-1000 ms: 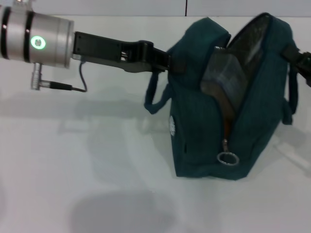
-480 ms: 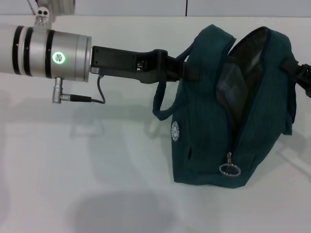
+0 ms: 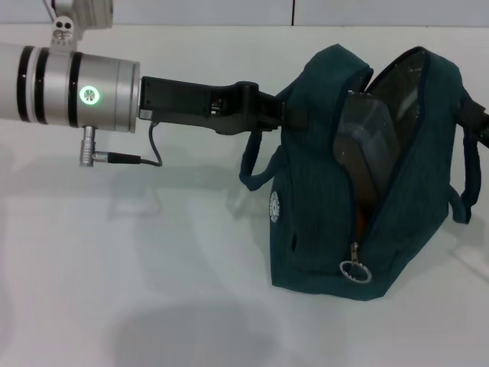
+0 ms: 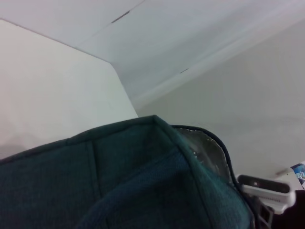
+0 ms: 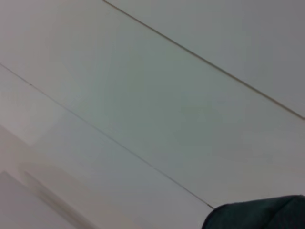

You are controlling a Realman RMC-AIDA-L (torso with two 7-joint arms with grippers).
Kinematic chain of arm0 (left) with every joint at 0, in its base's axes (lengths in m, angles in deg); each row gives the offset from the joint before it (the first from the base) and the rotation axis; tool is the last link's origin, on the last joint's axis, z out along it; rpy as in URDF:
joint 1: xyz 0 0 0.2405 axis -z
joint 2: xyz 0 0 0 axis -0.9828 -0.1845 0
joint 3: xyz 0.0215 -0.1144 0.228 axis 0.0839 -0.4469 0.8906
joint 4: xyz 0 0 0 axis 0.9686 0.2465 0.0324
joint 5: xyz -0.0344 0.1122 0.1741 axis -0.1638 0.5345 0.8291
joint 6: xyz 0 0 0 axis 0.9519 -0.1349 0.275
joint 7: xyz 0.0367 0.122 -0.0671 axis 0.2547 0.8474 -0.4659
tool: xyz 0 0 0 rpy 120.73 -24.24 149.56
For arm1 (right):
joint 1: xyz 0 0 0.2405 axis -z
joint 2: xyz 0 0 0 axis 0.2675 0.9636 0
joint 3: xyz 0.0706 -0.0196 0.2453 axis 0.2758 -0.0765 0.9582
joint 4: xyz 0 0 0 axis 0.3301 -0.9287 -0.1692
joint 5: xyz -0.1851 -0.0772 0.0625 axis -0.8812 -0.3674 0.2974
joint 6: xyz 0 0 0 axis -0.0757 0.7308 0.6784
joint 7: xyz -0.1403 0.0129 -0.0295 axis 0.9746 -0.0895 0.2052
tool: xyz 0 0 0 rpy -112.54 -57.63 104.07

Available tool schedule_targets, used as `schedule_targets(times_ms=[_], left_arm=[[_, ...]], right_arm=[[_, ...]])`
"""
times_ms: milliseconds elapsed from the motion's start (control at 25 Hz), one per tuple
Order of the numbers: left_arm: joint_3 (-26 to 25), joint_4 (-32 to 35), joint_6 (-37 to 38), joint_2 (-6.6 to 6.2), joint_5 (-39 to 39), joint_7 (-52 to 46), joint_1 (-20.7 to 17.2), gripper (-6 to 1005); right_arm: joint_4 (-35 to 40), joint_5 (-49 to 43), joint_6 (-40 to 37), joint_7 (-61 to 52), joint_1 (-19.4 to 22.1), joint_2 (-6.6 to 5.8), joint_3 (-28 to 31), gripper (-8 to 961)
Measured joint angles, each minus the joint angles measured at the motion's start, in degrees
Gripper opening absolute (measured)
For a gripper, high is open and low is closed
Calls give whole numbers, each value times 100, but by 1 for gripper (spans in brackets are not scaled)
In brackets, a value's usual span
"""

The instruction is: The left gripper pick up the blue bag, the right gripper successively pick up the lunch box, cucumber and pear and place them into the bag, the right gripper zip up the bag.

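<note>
Head view shows the left end effector (image 3: 294,115) reaching across from the silver wrist with its green light (image 3: 89,95) to the blue bag (image 3: 321,222), its fingers clamped on the bag's upper left edge beside a loop handle (image 3: 256,164). The bag stands upright on the white surface (image 3: 137,267), mouth open, with the lunch box (image 3: 367,130) tilted inside against the foil lining and a sliver of orange below it. Its ring zipper pull (image 3: 355,271) hangs low on the front. At the bag's right edge the right end effector (image 3: 483,126) barely shows; whether it grips cannot be told.
</note>
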Motion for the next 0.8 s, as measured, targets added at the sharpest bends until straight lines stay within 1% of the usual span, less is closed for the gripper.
schedule_targets(times_ms=[80,320,520,640,800], left_arm=[[0,-1,-4,1,31,0,-3,46],[-1,-2,-35,1,106,2,-3,46],[0,-2,-60,1,118,5,-3,46],[-1,-2,-70,1,137,5,-2,46],[-1,-2,-76,8,212,5,12,46]], right_arm=[[4,10,-137,121,66,-29,2,176],[16,23,-388,519,307,-75,12,368],[24,-26,-1071,1509,536,-92,-3,517],[29,-333,-1393,2213,607,-94,-39,606],[36,-1169,-1647,3199,631,-14,-41,742]])
